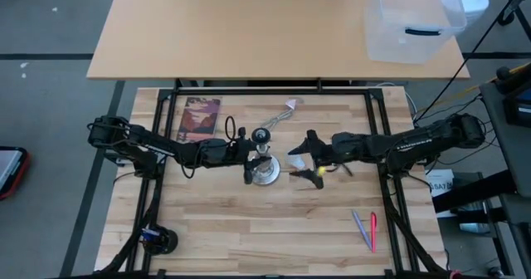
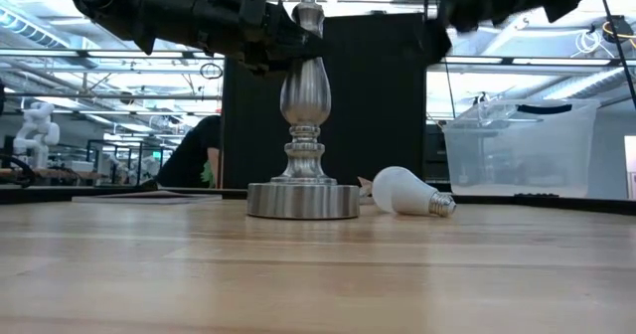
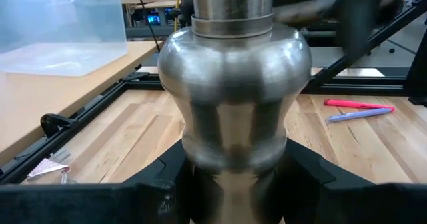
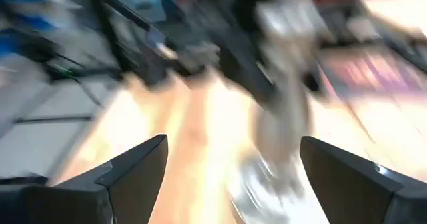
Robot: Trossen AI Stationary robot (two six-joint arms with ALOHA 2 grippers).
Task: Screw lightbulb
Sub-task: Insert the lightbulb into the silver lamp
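Observation:
The silver stand (image 2: 303, 200) stands upright on its round base (image 1: 266, 174) at the table's middle, black socket (image 1: 261, 135) on top. My left gripper (image 1: 249, 152) reaches in from the left and is shut on the stand's post (image 3: 233, 104). The white lightbulb (image 2: 402, 190) lies on its side on the table, just right of the base (image 1: 296, 159), screw end pointing right. My right gripper (image 1: 304, 157) hangs open above the bulb, well clear of it; in the right wrist view its fingers (image 4: 233, 164) stand wide apart with nothing between them. My left gripper pinches the post's narrow neck (image 3: 233, 181), just below the upper knob (image 2: 308, 18), between its two fingers. The fingers come level from the table's left and lie across the post. The stand is upright with its base flat on the table.
A book (image 1: 199, 119) lies at the far left, a white tag with a cord (image 1: 282, 113) behind the stand, and two pens (image 1: 366, 227) at the near right. A clear plastic bin (image 1: 411, 22) sits on the farther table. A person sits beyond the table (image 2: 194, 155).

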